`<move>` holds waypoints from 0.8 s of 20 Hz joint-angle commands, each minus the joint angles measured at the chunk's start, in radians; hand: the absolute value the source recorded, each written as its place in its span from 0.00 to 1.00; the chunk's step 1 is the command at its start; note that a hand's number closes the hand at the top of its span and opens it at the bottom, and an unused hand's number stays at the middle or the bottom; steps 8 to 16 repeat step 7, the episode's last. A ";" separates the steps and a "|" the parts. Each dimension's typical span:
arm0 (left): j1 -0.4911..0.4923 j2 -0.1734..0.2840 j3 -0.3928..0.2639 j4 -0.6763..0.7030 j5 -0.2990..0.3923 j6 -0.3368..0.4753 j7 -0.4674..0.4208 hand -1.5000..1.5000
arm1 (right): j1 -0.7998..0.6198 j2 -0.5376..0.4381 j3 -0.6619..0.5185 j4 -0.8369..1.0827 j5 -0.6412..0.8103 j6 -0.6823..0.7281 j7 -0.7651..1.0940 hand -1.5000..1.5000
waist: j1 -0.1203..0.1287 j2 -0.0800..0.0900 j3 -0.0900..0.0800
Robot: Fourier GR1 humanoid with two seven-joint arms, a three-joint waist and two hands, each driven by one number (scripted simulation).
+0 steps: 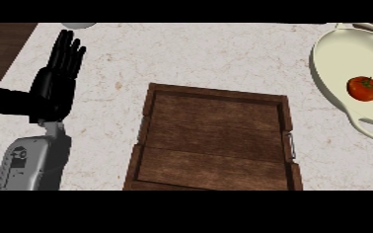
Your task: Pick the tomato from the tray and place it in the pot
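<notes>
Tomato sits inside the cream-coloured pot, far across the counter from the left robot hand, near the view's right edge; it is red with a small dark patch on its top, and the pot's pale floor shows on the sides that are in view. The pot is cut off by the right edge, with a handle on its nearer rim. The left robot hand shows at the view's left, its black fingers straight and close together, pointing away from the robot, holding nothing; its grey forearm comes up from the lower left corner. Between the left robot hand and the pot lies the dark wooden tray, nearer the robot than the robot hand's fingertips; nothing lies on its plank floor, and a small metal handle is fixed on the tray wall farther from the hand. Just beyond the fingertips, a pale round object shows at the far edge, mostly cut off. The right robot hand does not appear in the view
</notes>
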 commanded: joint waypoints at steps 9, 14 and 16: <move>0.003 -0.032 -0.021 0.011 -0.030 0.031 -0.024 0.50 | 0.071 -0.095 -0.042 0.003 -0.040 0.081 0.017 0.00 | -0.002 0.004 0.003; 0.003 -0.032 -0.021 0.011 -0.030 0.031 -0.024 0.50 | 0.071 -0.095 -0.042 0.003 -0.040 0.081 0.017 0.00 | -0.002 0.004 0.003; 0.003 -0.032 -0.021 0.011 -0.030 0.031 -0.024 0.50 | 0.071 -0.095 -0.042 0.003 -0.040 0.081 0.017 0.00 | -0.002 0.004 0.003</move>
